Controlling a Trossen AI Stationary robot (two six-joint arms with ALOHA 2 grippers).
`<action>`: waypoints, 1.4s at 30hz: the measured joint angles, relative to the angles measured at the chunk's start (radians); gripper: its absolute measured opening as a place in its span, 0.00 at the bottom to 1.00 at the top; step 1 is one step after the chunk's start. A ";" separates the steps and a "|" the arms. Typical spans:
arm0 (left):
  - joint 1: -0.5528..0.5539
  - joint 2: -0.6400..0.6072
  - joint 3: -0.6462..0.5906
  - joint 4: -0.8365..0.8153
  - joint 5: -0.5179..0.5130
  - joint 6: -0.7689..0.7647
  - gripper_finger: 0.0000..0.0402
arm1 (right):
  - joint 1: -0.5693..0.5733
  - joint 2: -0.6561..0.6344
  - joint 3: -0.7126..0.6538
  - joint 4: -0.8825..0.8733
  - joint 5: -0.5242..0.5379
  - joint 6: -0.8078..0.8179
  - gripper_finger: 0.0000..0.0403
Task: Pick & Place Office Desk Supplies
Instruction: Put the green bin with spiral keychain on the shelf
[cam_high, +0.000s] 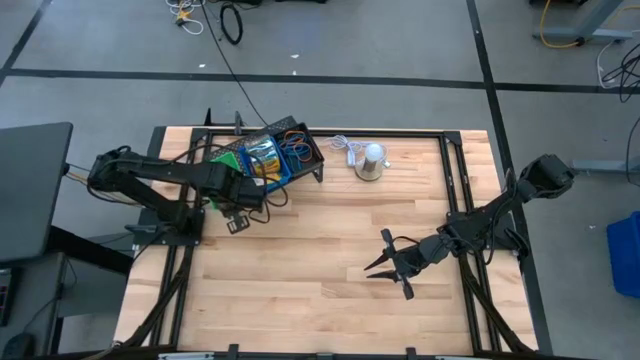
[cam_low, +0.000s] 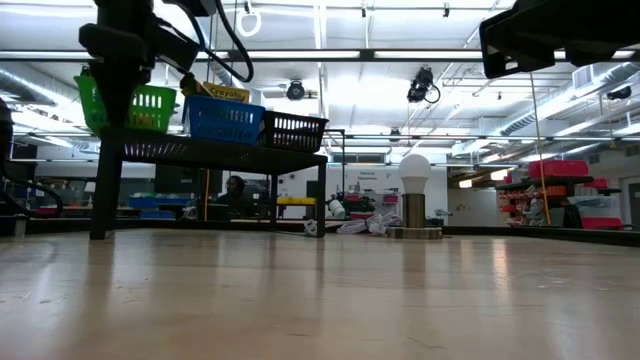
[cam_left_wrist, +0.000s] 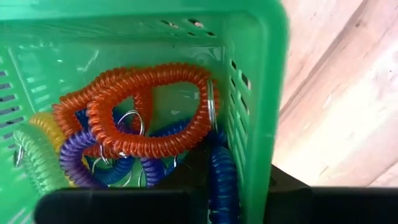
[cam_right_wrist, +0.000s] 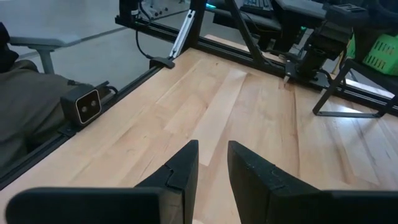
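- The left tool is at the bench's far left part, over the green tray that sits on the large black mesh rack.
- In the left wrist view, the tool reaches into the green tray, its fingers nearly pressed together at the blue coiled loop; I cannot tell for sure whether the loop is pinched.
- Inside the green tray lies a heap of coiled loops: an orange loop on top, a purple loop under it, a yellow-green loop to one side.
- The blue tray stands beside the green tray on the rack, with a crayon box sticking out; a black mesh tray comes next along the rack.
- A lamp with a white bulb and a white cord stands near the bench's far edge, just beside the rack.
- The right tool hovers over bare bench towards the near right, its fingers slightly spread and holding nothing.
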 joint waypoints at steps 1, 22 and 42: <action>-0.001 0.000 0.000 0.002 -0.004 -0.003 0.12 | 0.000 0.000 0.000 0.000 0.000 0.001 0.24; -0.003 -0.004 -0.001 0.009 -0.042 0.011 0.47 | 0.000 0.000 0.000 0.000 0.000 0.011 0.24; -0.041 -0.009 0.011 0.005 -0.038 0.013 0.64 | 0.000 0.000 0.000 0.000 0.000 0.009 0.24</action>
